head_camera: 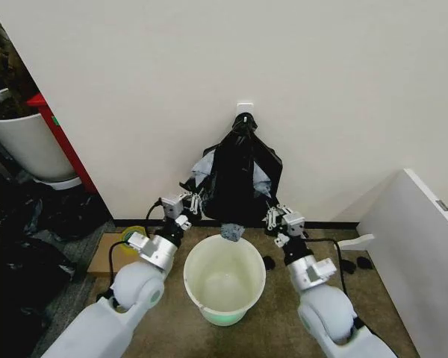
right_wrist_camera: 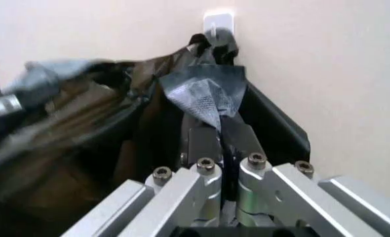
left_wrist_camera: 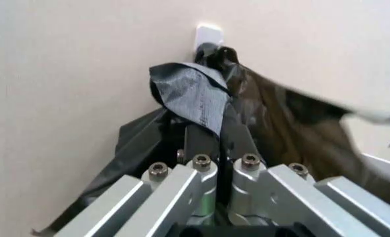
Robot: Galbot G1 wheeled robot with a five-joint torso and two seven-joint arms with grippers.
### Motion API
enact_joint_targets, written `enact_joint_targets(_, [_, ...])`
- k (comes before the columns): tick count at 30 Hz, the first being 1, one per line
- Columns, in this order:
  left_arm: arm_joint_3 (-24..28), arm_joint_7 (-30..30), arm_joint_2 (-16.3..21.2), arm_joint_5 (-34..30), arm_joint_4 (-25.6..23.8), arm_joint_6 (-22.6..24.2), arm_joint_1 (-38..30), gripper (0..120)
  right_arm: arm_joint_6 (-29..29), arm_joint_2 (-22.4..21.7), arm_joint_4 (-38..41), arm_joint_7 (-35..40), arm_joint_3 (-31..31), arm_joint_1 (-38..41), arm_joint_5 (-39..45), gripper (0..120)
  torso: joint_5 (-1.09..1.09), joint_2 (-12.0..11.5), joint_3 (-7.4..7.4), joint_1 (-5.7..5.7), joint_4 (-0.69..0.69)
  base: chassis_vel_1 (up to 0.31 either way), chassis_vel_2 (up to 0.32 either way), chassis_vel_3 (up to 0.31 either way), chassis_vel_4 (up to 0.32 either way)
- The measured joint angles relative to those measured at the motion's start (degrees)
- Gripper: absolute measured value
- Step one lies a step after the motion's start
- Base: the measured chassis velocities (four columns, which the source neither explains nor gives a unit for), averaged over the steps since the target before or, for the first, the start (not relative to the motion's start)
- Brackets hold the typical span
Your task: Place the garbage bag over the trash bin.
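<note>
Brown floor [head_camera: 246,339], white wall [head_camera: 284,67], hook [head_camera: 244,109] mid-frame. Garbage bag [head_camera: 239,183] hangs from it above the trash bin [head_camera: 224,280], lower centre. Left end effector [head_camera: 195,201] and right end effector [head_camera: 272,215] each clamped shut on a bag edge.

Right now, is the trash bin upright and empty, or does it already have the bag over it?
Upright, empty and unlined: the trash bin shows its bare white inside, while the garbage bag hangs against the wall behind it.
</note>
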Motion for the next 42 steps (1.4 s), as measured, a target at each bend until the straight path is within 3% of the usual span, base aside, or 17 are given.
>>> enact_joint_targets(2, [-0.5, 0.0, 1.0, 0.5, -3.4, -0.4, 1.8, 0, -0.1, -1.3, 7.0, 1.1, 0.5, -3.3, 2.3, 0, 0.00, 0.0, 0.00, 0.00, 0.00, 0.000, 0.000, 0.000, 0.000])
enact_joint_targets(8, [-2.8, -1.2, 2.6, 3.4, -9.4, -0.5, 6.8, 0, 1.6, -2.5, 15.1, 0.1, 3.2, -8.9, 2.3, 0, 0.00, 0.0, -0.01, 0.00, -0.01, 0.000, 0.000, 0.000, 0.000])
enact_joint_targets(16, [-6.9, -4.9, 1.3, 7.3, -16.2, 0.0, 15.6, 0, 5.6, -2.2, 15.2, 0.4, 3.4, -15.1, -2.7, 0, 0.00, 0.0, -0.01, 0.00, 0.00, 0.000, 0.000, 0.000, 0.000])
enact_joint_targets(21, [-6.9, -4.4, 1.2, 3.8, -19.6, -0.3, 17.3, 0, 5.9, -1.9, 15.8, 0.2, 2.5, -15.1, -3.5, 0, 0.01, 0.0, 0.00, 0.00, 0.00, 0.000, 0.000, 0.000, 0.000])
enact_joint_targets(24, [-6.4, -4.4, 1.8, -3.2, -22.0, 1.6, 18.4, 0, 4.1, -1.7, 16.5, 1.4, 1.4, -15.0, -5.7, 0, 0.00, 0.0, 0.00, 0.01, 0.00, 0.000, 0.000, 0.000, 0.000])
enact_joint_targets(29, [-5.2, -5.2, 1.1, -7.1, -21.1, 3.3, 19.1, 0, 3.5, -1.0, 14.9, 2.6, 0.0, -13.8, -6.8, 0, 0.01, 0.0, 0.00, 0.01, 0.00, 0.000, 0.000, 0.000, 0.000])
enact_joint_targets(34, [-3.6, -4.4, -2.2, -10.1, -14.3, 3.6, 18.1, 0, 4.0, 0.1, 9.7, 2.8, -0.6, -10.4, -7.0, 0, 0.00, 0.0, 0.01, 0.01, 0.00, 0.000, 0.000, 0.000, 0.000])
enact_joint_targets(42, [-2.6, -3.4, -5.2, -8.6, -5.6, 3.2, 16.3, 0, 3.6, 0.4, 3.5, 2.9, -1.1, -7.2, -6.5, 0, 0.00, 0.0, 0.01, 0.01, 0.00, 0.000, 0.000, 0.000, 0.000])
